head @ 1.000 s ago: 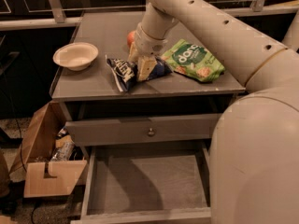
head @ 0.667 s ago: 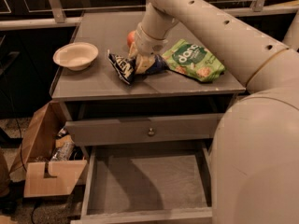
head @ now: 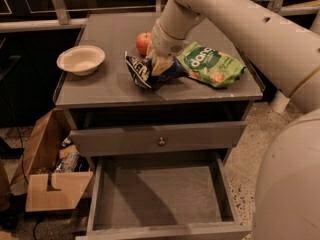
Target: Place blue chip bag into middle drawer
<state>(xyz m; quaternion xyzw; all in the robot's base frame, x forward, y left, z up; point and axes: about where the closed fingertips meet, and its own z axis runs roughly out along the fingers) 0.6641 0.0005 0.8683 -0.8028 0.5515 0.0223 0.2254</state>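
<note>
The blue chip bag (head: 139,70), dark navy with white lettering, is on the cabinet top at its middle, bunched up and tilted with one end raised. My gripper (head: 160,66) comes down from the upper right and is shut on the bag's middle. The middle drawer (head: 160,196) is pulled open below, near the front of the view, and its grey floor is bare. It lies well below and in front of the gripper.
A green snack bag (head: 212,64) lies right of the gripper. A red apple (head: 143,41) sits just behind it. A white bowl (head: 81,59) stands at the left of the top. The top drawer front with a knob (head: 161,141) is closed. A cardboard box (head: 50,184) stands left of the cabinet.
The gripper has closed on the bag and pulled it up and slightly right. The bag is now crumpled and tilted. The apple shows more behind it.
</note>
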